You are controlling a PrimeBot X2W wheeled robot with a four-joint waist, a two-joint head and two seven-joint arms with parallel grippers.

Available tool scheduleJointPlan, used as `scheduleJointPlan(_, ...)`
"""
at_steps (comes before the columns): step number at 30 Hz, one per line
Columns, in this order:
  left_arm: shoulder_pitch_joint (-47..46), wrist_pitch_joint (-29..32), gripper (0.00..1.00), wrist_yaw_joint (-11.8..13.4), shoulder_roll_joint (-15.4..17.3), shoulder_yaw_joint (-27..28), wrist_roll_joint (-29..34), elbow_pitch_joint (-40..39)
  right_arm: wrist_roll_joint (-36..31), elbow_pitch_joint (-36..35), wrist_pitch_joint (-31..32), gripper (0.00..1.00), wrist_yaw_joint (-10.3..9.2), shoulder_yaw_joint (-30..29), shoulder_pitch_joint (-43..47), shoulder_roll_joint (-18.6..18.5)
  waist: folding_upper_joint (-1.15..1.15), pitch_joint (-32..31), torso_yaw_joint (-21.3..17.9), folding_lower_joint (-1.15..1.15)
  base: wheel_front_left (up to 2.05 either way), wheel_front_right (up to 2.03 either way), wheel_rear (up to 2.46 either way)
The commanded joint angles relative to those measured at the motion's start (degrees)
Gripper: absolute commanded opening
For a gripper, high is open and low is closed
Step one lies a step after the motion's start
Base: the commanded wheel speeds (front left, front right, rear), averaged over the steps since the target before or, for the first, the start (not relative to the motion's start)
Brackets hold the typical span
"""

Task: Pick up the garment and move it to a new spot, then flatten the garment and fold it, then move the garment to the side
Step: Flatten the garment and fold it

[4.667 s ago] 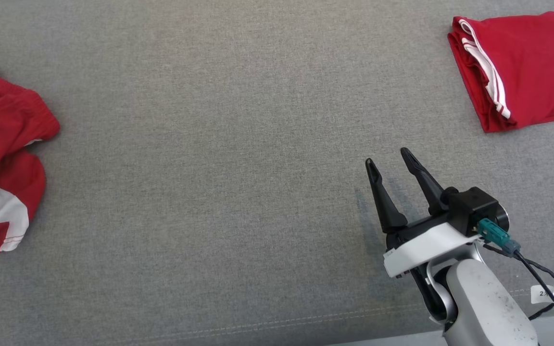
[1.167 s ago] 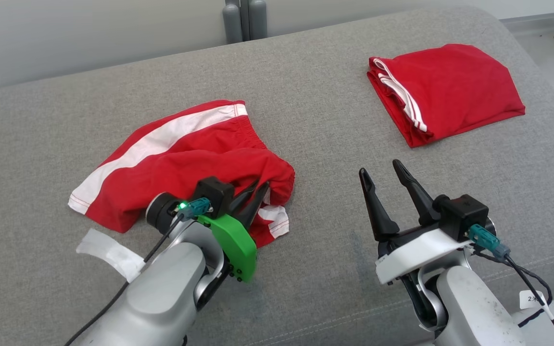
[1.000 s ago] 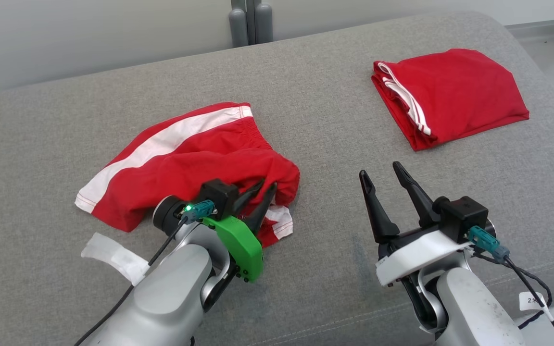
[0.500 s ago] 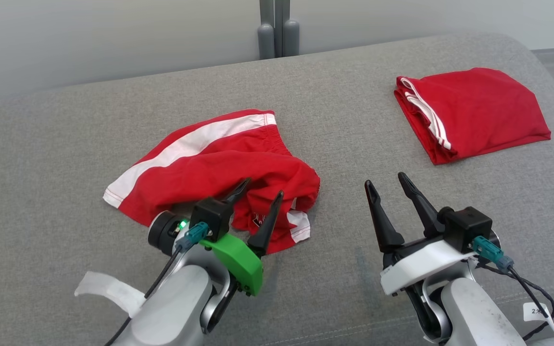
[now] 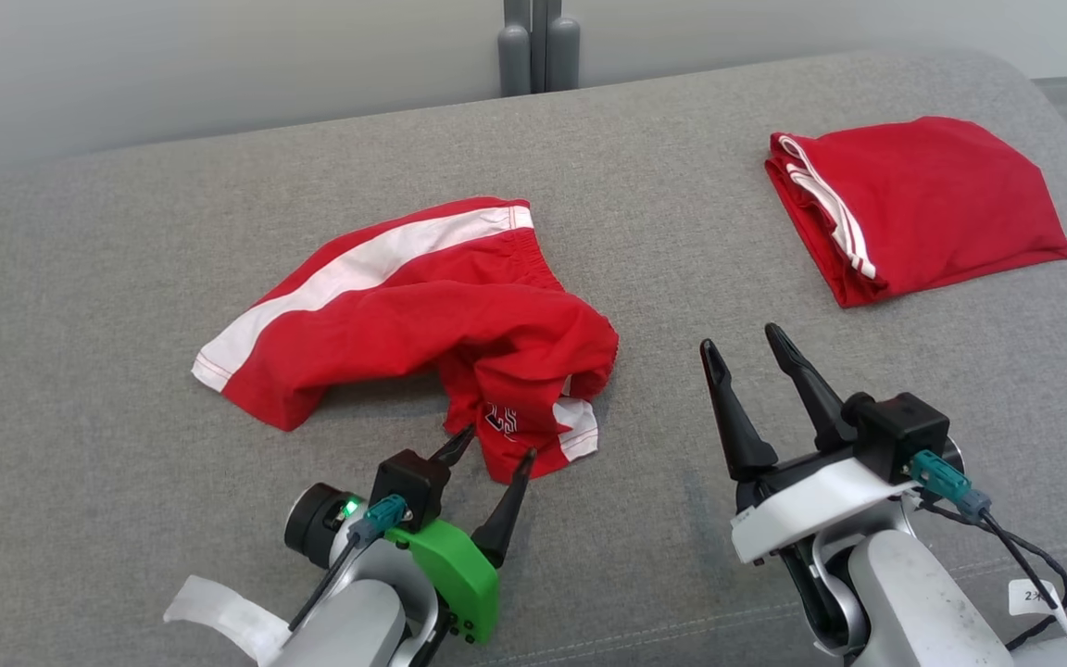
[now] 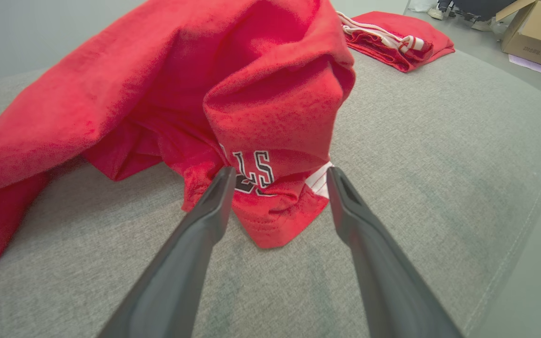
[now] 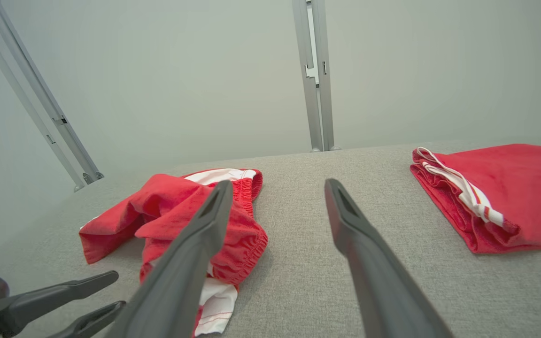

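Observation:
The garment point(image 5: 422, 306) is a pair of red shorts with a white side stripe, lying crumpled in the middle of the grey cushion point(image 5: 126, 185). Its near corner, with printed lettering and a white patch, points toward me. My left gripper point(image 5: 496, 445) is open just short of that corner. In the left wrist view the garment point(image 6: 251, 94) fills the upper half, and the left gripper point(image 6: 281, 173) frames the lettered corner without holding it. My right gripper point(image 5: 739, 339) stands open over bare cushion to the right of the garment point(image 7: 172, 206); the right gripper point(image 7: 278, 183) has nothing between its fingers.
A second red garment point(image 5: 922, 204), folded, with white stripes, lies at the cushion's back right. Grey posts point(image 5: 538, 46) stand behind the far edge against a pale wall. A cardboard box point(image 6: 538, 33) sits on the floor beyond the cushion's right end.
My left gripper has opened, let go of the garment and drawn back toward the near edge. The garment's corner now rests on the cushion. The head camera has shifted.

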Motion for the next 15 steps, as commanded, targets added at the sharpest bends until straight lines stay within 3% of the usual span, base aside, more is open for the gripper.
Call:
scheduleJointPlan(1,0.0,-0.1,1.0,-0.2,-0.1,0.5,0.3,0.5,0.2,-0.2,-0.2,1.0,-0.02,-0.1,-0.2,-0.1,0.0,0.5,-0.6,0.0,0.0,0.0,0.0)
scheduleJointPlan(14,-2.5,-0.1,1.0,-1.5,-1.4,3.2,1.6,10.8,0.0,-0.4,-0.2,1.0,-0.02,-0.4,-1.4,-0.1,0.0,2.6,-4.1,0.0,0.0,0.0,0.0)
scheduleJointPlan(15,-2.7,-0.1,0.91,-1.6,-1.6,3.4,1.6,11.3,0.0,-0.5,-0.2,1.0,-0.02,-0.4,-1.4,-0.1,0.0,2.6,-4.3,0.0,0.0,0.0,0.0)
